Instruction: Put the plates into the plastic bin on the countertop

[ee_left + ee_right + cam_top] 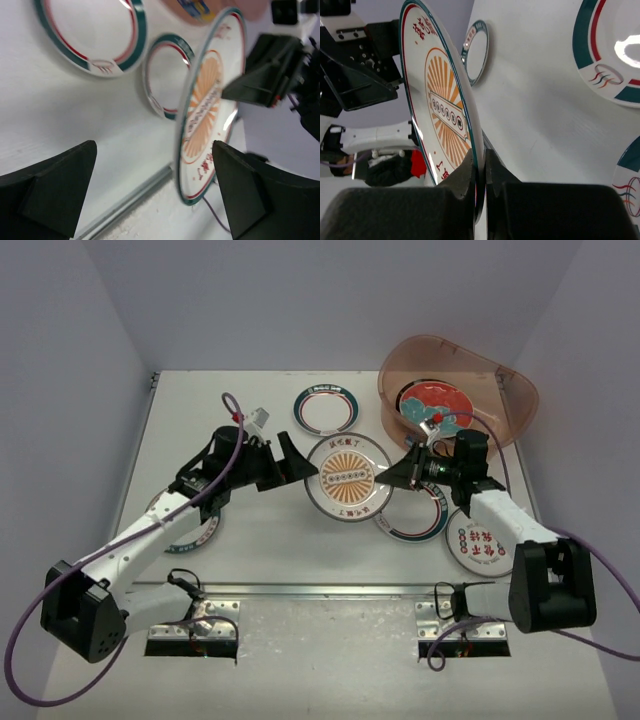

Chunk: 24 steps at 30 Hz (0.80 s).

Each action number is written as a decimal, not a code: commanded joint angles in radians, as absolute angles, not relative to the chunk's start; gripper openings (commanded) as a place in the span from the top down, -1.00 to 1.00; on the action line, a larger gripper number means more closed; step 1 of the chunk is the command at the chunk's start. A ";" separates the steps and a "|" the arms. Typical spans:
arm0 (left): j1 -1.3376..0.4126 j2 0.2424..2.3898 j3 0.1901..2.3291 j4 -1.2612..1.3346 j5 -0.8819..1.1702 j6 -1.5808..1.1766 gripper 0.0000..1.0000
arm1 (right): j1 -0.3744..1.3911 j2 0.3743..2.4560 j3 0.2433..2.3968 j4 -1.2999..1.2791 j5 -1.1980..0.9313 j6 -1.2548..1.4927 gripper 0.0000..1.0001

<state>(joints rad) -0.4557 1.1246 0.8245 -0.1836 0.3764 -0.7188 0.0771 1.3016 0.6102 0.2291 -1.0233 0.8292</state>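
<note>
An orange sunburst plate [348,478] is held up off the countertop [270,540] between both arms. My right gripper [392,478] is shut on its right rim; in the right wrist view the gripper [480,165] pinches the edge of the plate [442,110], which is held roughly flat. My left gripper [303,468] is open at the plate's left side. In the left wrist view this gripper [155,185] stands wide, with the plate's rim [207,105] between the fingers, close to the right finger [250,190]. The plastic bin [510,390] at the back right holds a red floral plate [435,405].
A teal-rimmed plate [326,408] lies behind the held plate. Another teal-rimmed plate [415,518] and a red-lettered plate [480,540] lie under the right arm. One more plate [190,530] lies under the left arm. A metal strip [330,589] runs along the near edge.
</note>
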 commanded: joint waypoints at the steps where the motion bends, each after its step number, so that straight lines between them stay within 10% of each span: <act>1: -0.435 0.982 0.963 -0.472 -0.162 -0.591 -1.00 | -0.053 1.229 0.791 0.201 -0.801 1.033 1.00; 9: -0.433 0.877 0.959 -0.594 -0.311 -0.432 -1.00 | -0.103 1.340 1.043 -0.026 0.126 1.297 1.00; 16: -0.433 0.894 0.835 -0.526 -0.154 -0.420 -1.00 | -0.106 1.762 1.535 -0.284 0.233 1.298 1.00; 24: -0.433 0.866 0.825 -0.491 -0.089 -0.422 -1.00 | -0.105 1.863 1.569 -0.334 0.265 1.348 1.00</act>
